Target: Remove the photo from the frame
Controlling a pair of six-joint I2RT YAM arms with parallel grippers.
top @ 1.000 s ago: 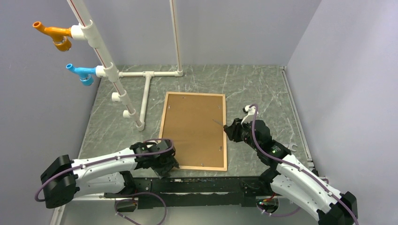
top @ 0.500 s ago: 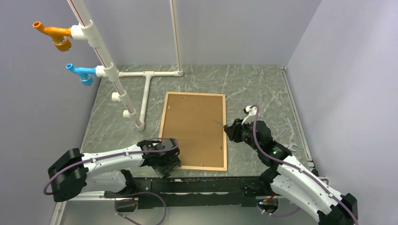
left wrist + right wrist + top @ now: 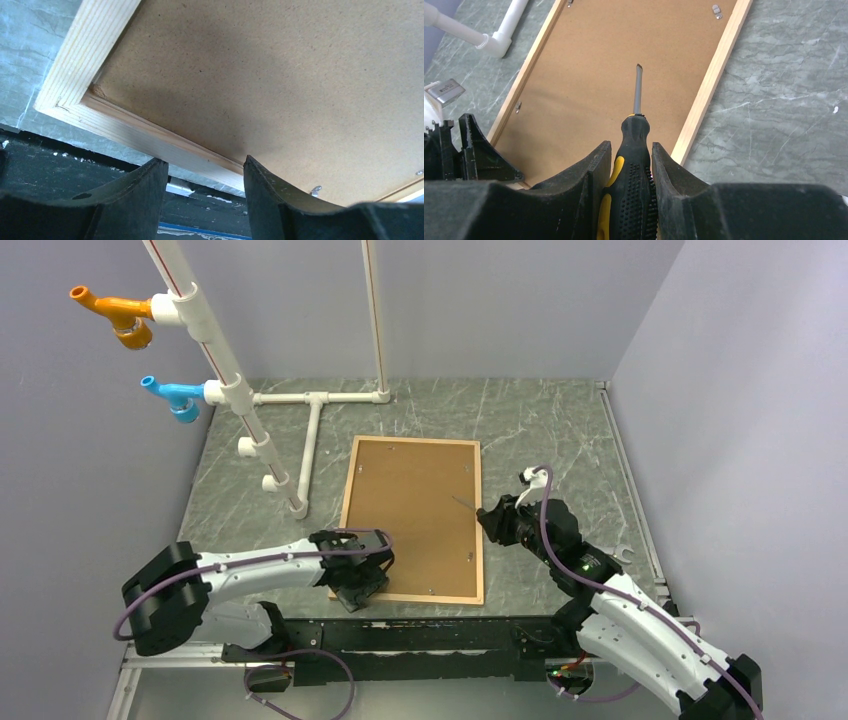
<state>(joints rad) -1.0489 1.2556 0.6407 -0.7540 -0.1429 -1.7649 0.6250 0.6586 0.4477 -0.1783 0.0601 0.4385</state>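
The light-wood frame [image 3: 481,540] lies face down in the middle of the table. The photo's plain brown back [image 3: 415,505] fills it, and the printed side is hidden. My left gripper [image 3: 358,592] is open at the frame's near left corner. In the left wrist view the near moulding [image 3: 125,132] and the brown back [image 3: 280,75] lie just past the gripper [image 3: 204,162], with nothing between the fingers. My right gripper [image 3: 497,518] hovers at the frame's right edge. That gripper [image 3: 629,146] is shut on a black and yellow screwdriver [image 3: 638,90], whose tip points over the brown back.
A white pipe structure [image 3: 262,445] with orange [image 3: 115,312] and blue [image 3: 172,395] fittings stands at the back left. Small metal tabs [image 3: 717,10] sit along the frame's inner edge. The table's black front rail [image 3: 430,635] runs just in front of the left gripper.
My left arm has swung a little to the right, its gripper staying at the frame's near left corner. The right arm and the screwdriver have not moved.
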